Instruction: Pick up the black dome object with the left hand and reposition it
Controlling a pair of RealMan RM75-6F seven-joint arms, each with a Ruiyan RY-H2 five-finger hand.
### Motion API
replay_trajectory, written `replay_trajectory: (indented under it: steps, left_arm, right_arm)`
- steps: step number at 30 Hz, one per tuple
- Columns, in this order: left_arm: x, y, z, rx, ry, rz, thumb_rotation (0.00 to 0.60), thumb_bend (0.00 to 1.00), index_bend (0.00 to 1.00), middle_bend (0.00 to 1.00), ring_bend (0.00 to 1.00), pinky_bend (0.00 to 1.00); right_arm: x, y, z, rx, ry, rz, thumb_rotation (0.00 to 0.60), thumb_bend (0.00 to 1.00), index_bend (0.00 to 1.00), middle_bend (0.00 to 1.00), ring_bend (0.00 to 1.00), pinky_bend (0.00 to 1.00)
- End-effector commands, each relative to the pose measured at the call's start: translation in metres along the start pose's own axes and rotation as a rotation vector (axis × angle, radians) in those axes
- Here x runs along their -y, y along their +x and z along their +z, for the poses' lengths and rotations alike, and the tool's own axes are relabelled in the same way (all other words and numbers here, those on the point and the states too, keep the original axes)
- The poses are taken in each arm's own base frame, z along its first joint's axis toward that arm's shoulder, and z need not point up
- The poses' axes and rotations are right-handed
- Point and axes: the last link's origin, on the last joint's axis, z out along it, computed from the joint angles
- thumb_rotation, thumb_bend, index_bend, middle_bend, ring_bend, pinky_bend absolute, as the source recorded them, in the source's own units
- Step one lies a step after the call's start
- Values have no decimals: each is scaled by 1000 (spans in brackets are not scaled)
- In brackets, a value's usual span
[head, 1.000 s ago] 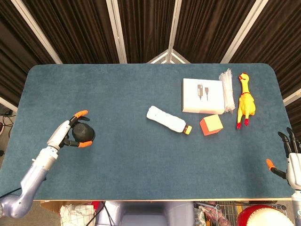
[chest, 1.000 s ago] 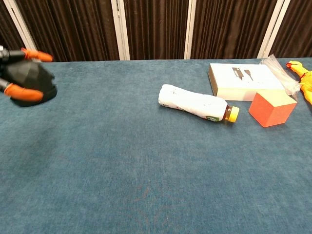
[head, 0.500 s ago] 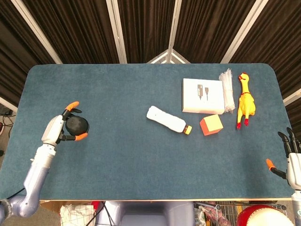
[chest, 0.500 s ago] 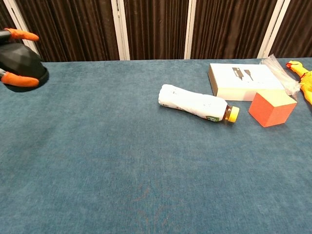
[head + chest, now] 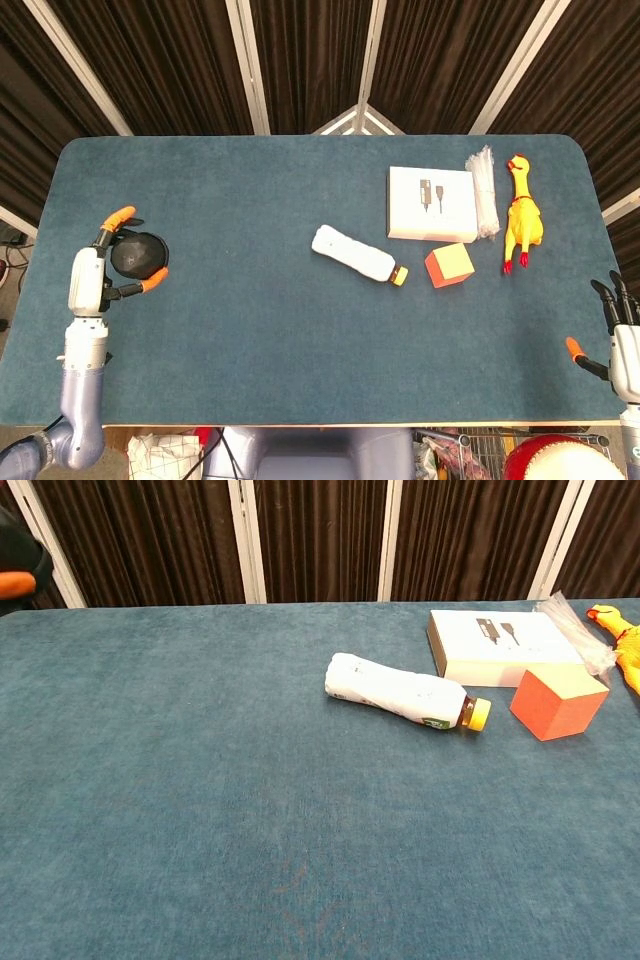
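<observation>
A faceted black dome object [image 5: 138, 255] sits in the grasp of the robot's left hand [image 5: 95, 274] near the left edge of the blue felt-covered table [image 5: 250, 330], with orange-tipped fingers [image 5: 118, 215] curved around it on either side; from the chest view only a sliver of the dome [image 5: 18, 550] and one orange fingertip show at the upper left corner, apparently raised above the cloth. Toward the middle of the table lies a clear plastic bottle with a white wrapper and a yellow cap [image 5: 358, 255], on its side, cap pointing to the right; its label print is too small to read. Just beside the cap stands an orange cube [image 5: 449, 265]. Behind the cube rests a flat white box [image 5: 431, 203] bearing small dark pictures of what looks like a cable plug, any lettering illegible. A bundle of clear plastic packaging [image 5: 484, 190] lies against the box's right side, and next to that a yellow rubber chicken with red feet [image 5: 521, 214]. The right hand [image 5: 618, 335] hovers above the table's far right edge, fingers spread and holding nothing.
</observation>
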Motion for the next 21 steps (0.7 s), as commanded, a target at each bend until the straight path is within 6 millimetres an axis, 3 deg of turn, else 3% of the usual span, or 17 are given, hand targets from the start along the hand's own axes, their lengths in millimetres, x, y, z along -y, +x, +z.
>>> replay_trajectory:
  steps: [1, 4, 9, 15, 21]
  left_arm:
    - [21, -8, -5, 87, 190, -113, 600, 477, 231, 306, 452, 451]
    - [26, -17, -10, 163, 244, -138, 600, 473, 229, 302, 452, 451]
    - [26, -47, -43, 471, 303, -166, 600, 467, 222, 292, 452, 451]
    - [30, -18, -24, 139, 263, -258, 600, 467, 222, 313, 452, 463]
    - [45, 21, -9, -240, 259, -194, 600, 467, 204, 297, 452, 468]
  right_arm:
    - [0, 0, 0, 0, 0, 0, 600, 264, 148, 7, 167, 163]
    - [0, 0, 0, 0, 0, 0, 600, 265, 148, 7, 167, 163]
    - [0, 0, 0, 0, 0, 0, 600, 264, 148, 7, 167, 163]
    - [0, 0, 0, 0, 0, 0, 600, 264, 147, 7, 167, 163]
    - [0, 0, 0, 0, 0, 0, 600, 265, 148, 7, 167, 163]
